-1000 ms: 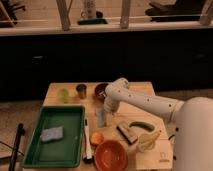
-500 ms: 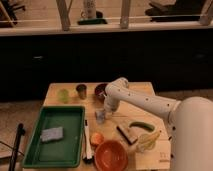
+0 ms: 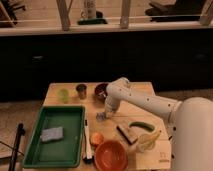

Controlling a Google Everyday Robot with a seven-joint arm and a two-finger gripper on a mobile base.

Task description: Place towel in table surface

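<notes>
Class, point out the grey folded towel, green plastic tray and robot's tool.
grey folded towel (image 3: pixel 52 133): camera view, its middle.
green plastic tray (image 3: pixel 62 107): camera view, far rim.
tool (image 3: pixel 102 116): camera view, its tip, right of tray.

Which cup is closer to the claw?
The grey cup, not the green cup beside it. The claw hangs over the table, beside the green tray.

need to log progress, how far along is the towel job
Nothing done yet: the towel lies in the green tray, not on the table. The hand is low over the table just outside the tray, away from the towel. Left: reach it, lift it, set it on the wood.
</notes>
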